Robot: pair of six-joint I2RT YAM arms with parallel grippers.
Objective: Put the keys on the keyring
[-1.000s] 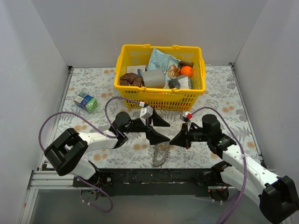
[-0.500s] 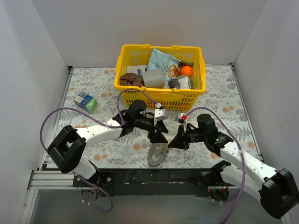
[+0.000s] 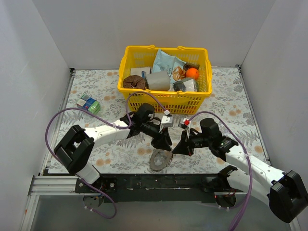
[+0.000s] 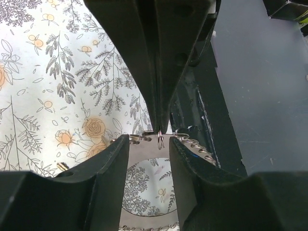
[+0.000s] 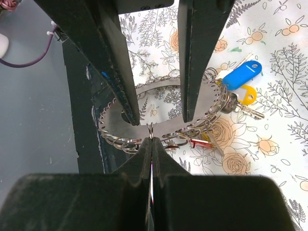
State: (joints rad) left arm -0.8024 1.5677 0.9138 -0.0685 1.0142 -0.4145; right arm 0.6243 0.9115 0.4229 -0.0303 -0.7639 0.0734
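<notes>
The keyring [image 3: 159,161] is a flat silvery ring with a fringe of small wire loops, held up above the table's near edge. My left gripper [image 3: 162,142] is open, with one finger on each side above the ring's far band. My right gripper [image 3: 176,148] is shut, its tips [image 5: 151,140] pinching one small loop on the keyring's rim [image 5: 144,120]. A blue key [image 5: 240,76], a yellow key [image 5: 246,94] and a red key [image 5: 199,143] hang at the ring's rim above the table. I cannot tell how they are joined to it.
A yellow basket [image 3: 126,92] full of goods stands just beyond the grippers. Small coloured boxes [image 3: 89,105] lie at the left. The black base rail [image 3: 159,182] runs just in front of the keyring. White walls close in both sides.
My left gripper has moved down over the keyring. My right gripper has stayed at the ring's rim. The ring has shifted slightly left.
</notes>
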